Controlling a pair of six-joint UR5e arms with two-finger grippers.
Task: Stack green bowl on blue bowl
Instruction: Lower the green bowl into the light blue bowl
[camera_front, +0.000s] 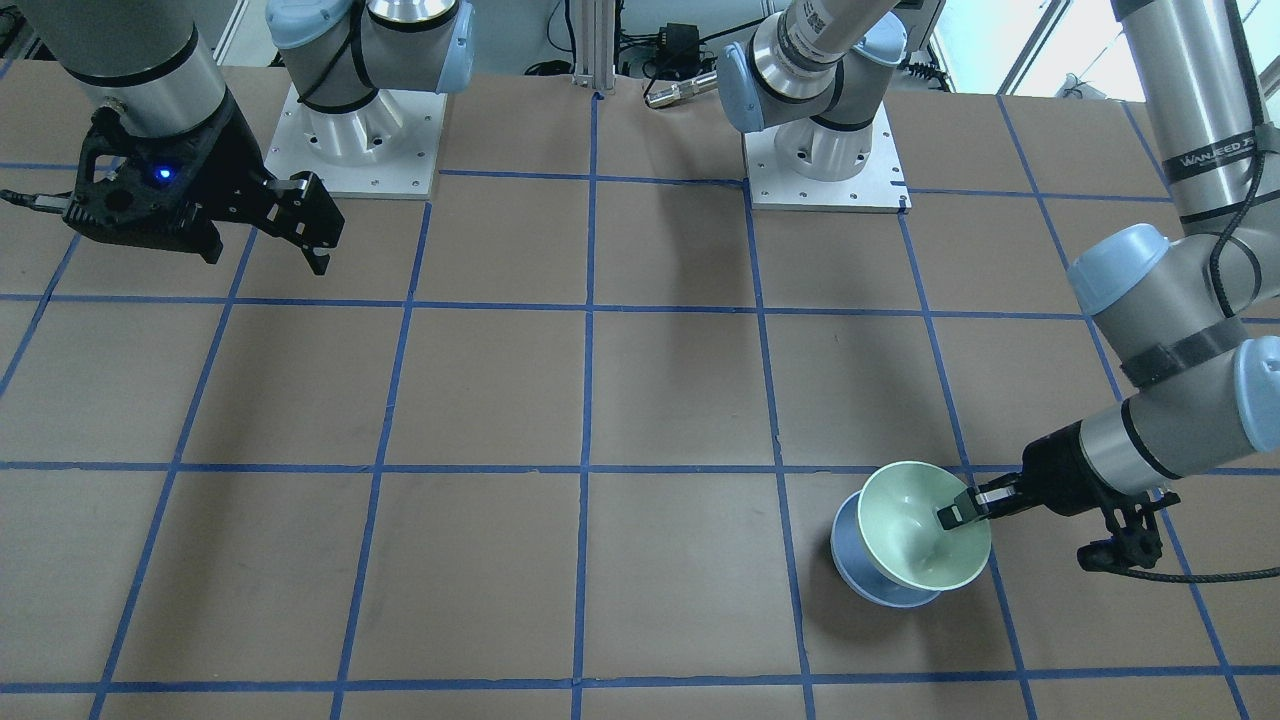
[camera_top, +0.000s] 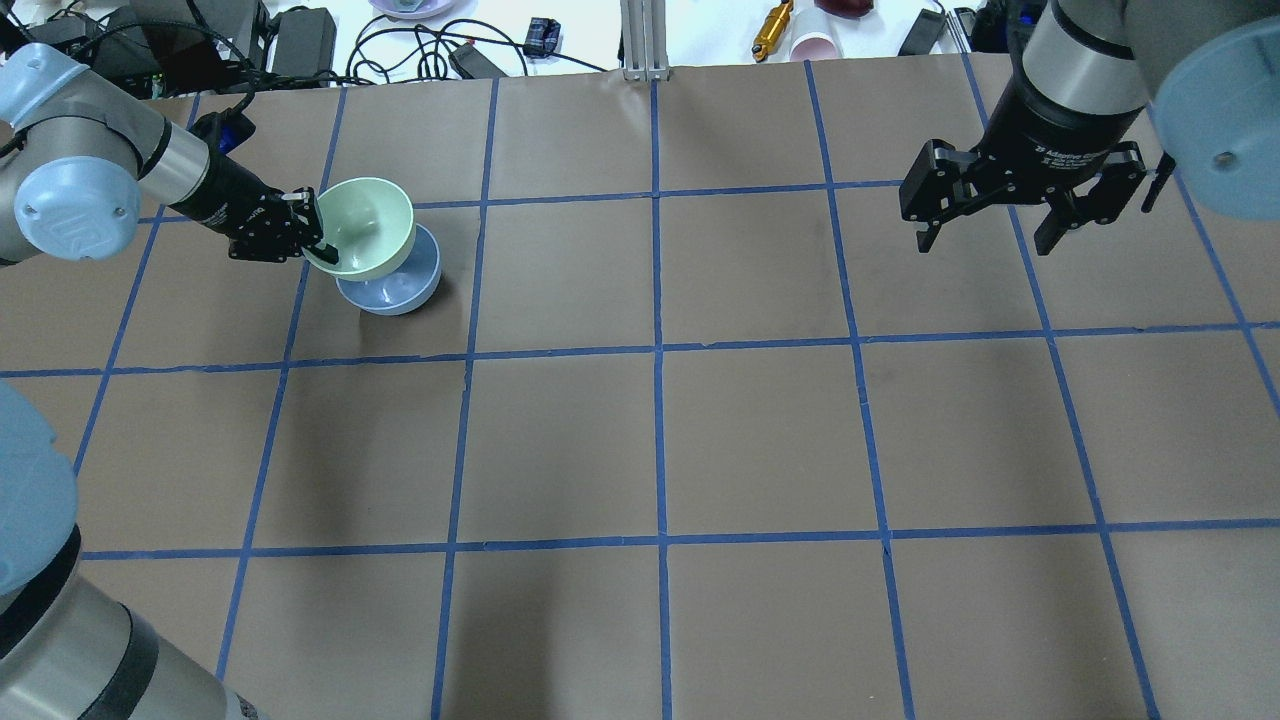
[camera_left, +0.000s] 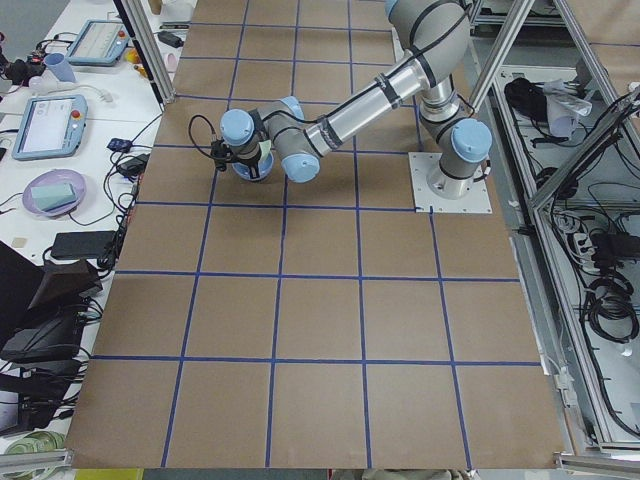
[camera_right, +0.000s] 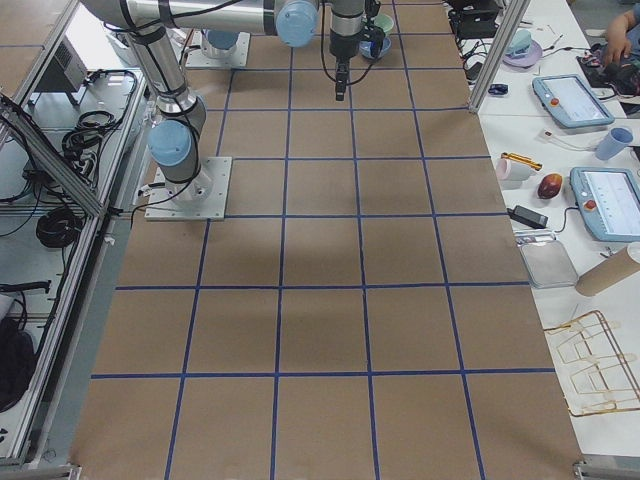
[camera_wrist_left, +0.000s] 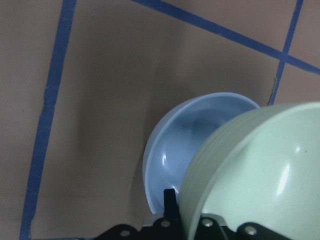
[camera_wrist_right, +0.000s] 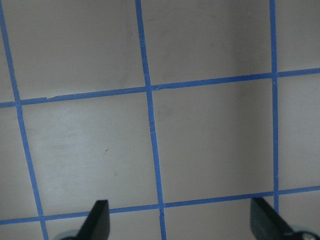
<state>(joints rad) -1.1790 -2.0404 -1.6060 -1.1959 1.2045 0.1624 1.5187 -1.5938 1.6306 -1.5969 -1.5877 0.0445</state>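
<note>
Bowls first: the blue bowl (camera_top: 395, 290) stands upright on the table (camera_top: 760, 440), whose brown paper is ruled into squares by blue tape. The green bowl (camera_top: 365, 225) hangs tilted over it, covering the part of the blue bowl toward the left arm. Its mouth is tipped up and toward that arm. Whether the two bowls touch cannot be told. In the left wrist view the green bowl (camera_wrist_left: 260, 170) fills the lower right, with the blue bowl (camera_wrist_left: 185, 155) showing its glossy inside past the green rim.

The left gripper (camera_top: 318, 245) is clamped on the green bowl's rim at the side away from the blue bowl's open part, one finger inside the bowl and one outside. The front-facing view shows the inner finger lying against the pale inner wall (camera_front: 955, 515).

The right gripper (camera_top: 985, 240) hangs well apart from the blue bowl, far across the table on the robot's right. Its fingers are spread wide with only taped paper beneath them (camera_wrist_right: 181, 220).

As for writing, a black band (camera_front: 1215, 160) on the left arm carries pale letters that begin "WANJEED". White print (camera_top: 1075, 152) on the right wrist collar is too small to read. A sticker (camera_front: 835, 15) on the left arm's lower tube has dark print, also illegible.
</note>
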